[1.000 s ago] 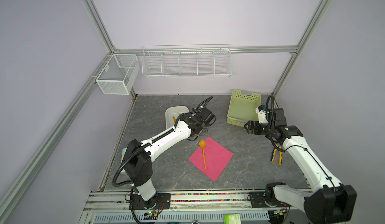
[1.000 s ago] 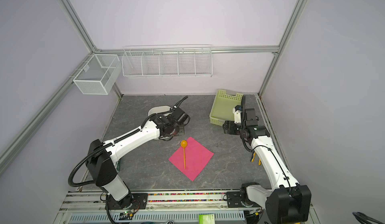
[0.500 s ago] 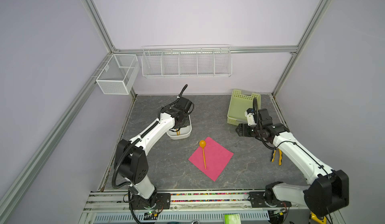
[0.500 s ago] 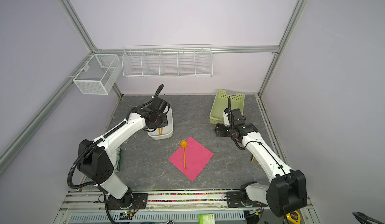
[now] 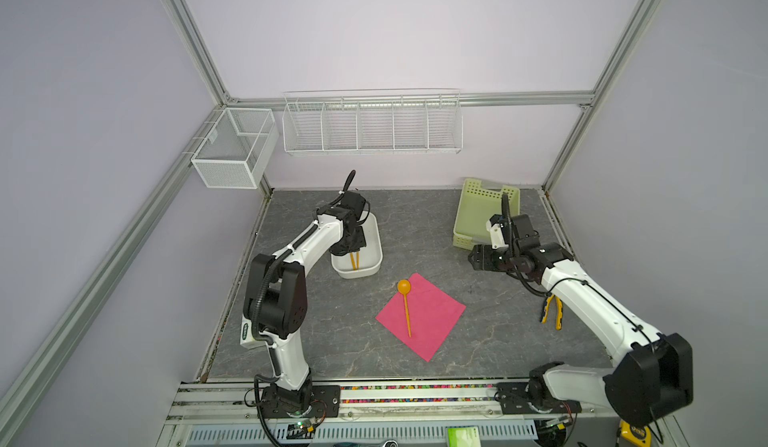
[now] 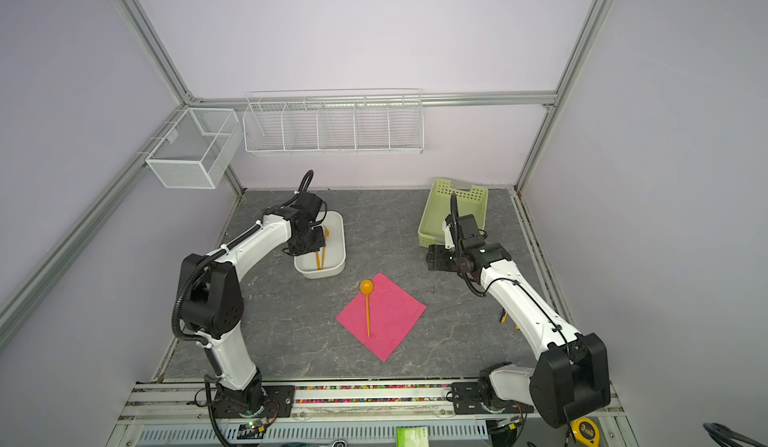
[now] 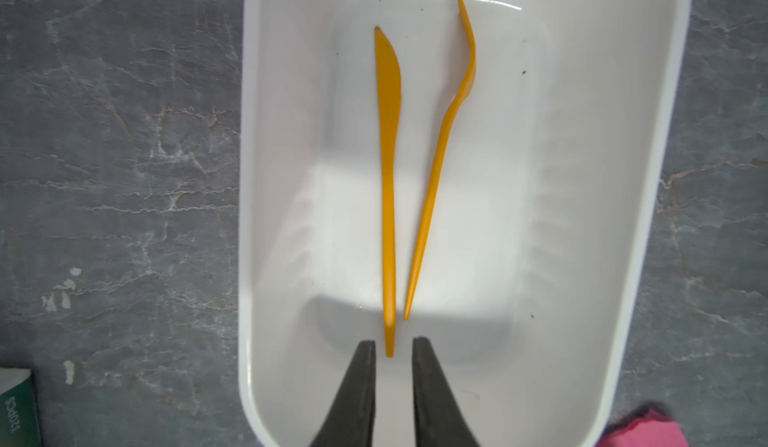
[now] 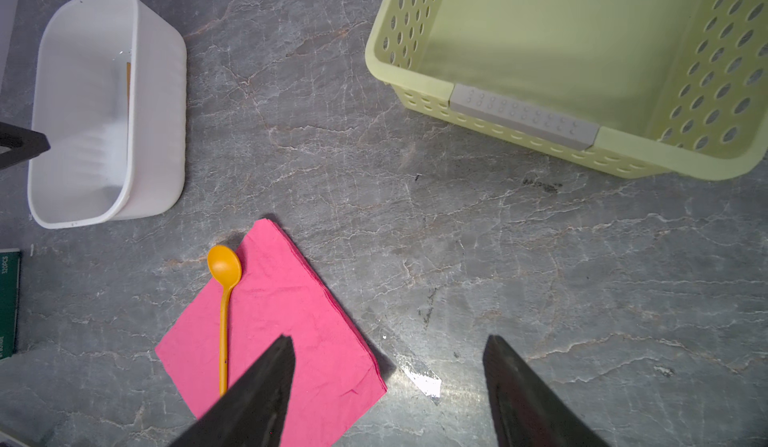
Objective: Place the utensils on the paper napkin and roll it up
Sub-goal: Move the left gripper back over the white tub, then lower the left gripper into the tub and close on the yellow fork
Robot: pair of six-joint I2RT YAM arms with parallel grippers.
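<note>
The pink paper napkin [image 5: 432, 320] [image 6: 392, 320] [image 8: 282, 324] lies flat in the middle of the table. An orange spoon [image 5: 406, 310] [image 6: 368, 310] [image 8: 224, 299] lies on it, bowl over the far edge. The orange knife [image 7: 388, 174] and fork [image 7: 436, 174] lie side by side in the white tub [image 5: 376, 264] [image 7: 257, 174]. My left gripper [image 7: 394, 343] [image 5: 353, 253] hangs above the tub, open only narrowly, the knife's handle end between its tips without touching them. My right gripper [image 8: 388, 343] [image 5: 473, 258] stands wide open and empty above the table, right of the napkin.
A pale green perforated basket [image 5: 486, 212] [image 8: 582, 50] sits at the back right, close behind the right gripper. Yellow-handled pliers [image 5: 552, 314] lie by the right arm. A dark green box [image 7: 16, 407] lies left of the tub. Wire baskets [image 5: 372, 124] hang on the walls.
My left gripper swung from beside the napkin back over the white tub and lowered toward it, jaws closing a little. My right gripper shifted a little leftward, staying open.
</note>
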